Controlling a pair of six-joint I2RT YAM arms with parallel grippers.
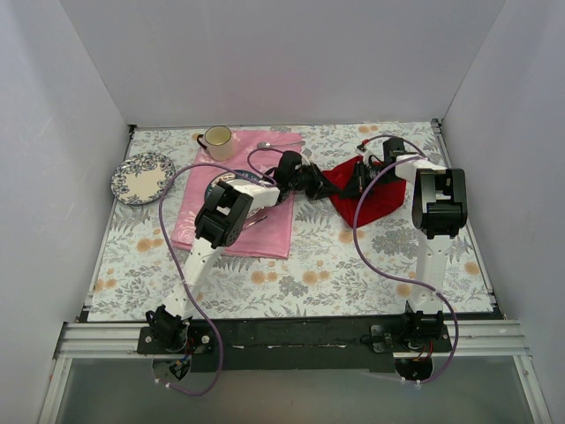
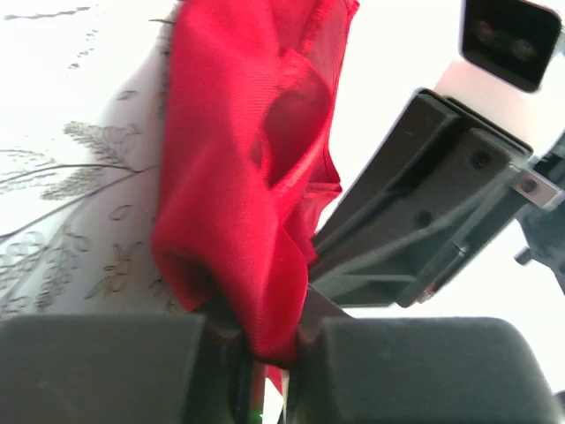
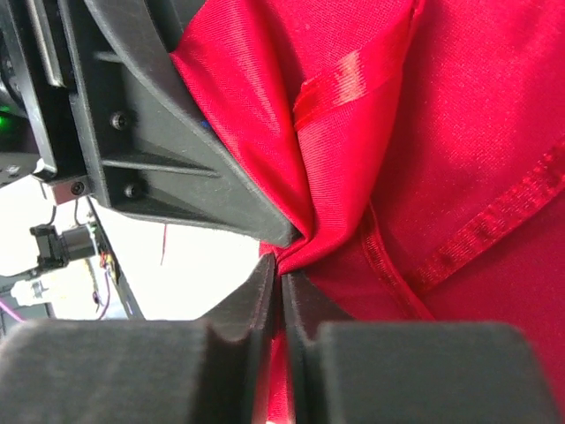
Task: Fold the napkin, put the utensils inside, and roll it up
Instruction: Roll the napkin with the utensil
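Note:
The deep red napkin [image 1: 371, 196] lies bunched at the back right of the floral table, one end pulled up between my two grippers. My left gripper [image 1: 328, 184] is shut on a gathered fold of the napkin [image 2: 238, 177], and the cloth is pinched between its pads [image 2: 269, 353]. My right gripper [image 1: 360, 181] is also shut, nipping a fold of the napkin [image 3: 424, 177] at its fingertips [image 3: 281, 274]. The two grippers meet almost tip to tip, each showing in the other's wrist view. The utensils are in view.
A large pale pink cloth [image 1: 252, 231] lies under the left arm. At the back left stand a patterned plate [image 1: 141, 177] and a cream cup [image 1: 217, 139]. A silver spoon [image 1: 281, 143] lies near the back wall. White walls enclose three sides.

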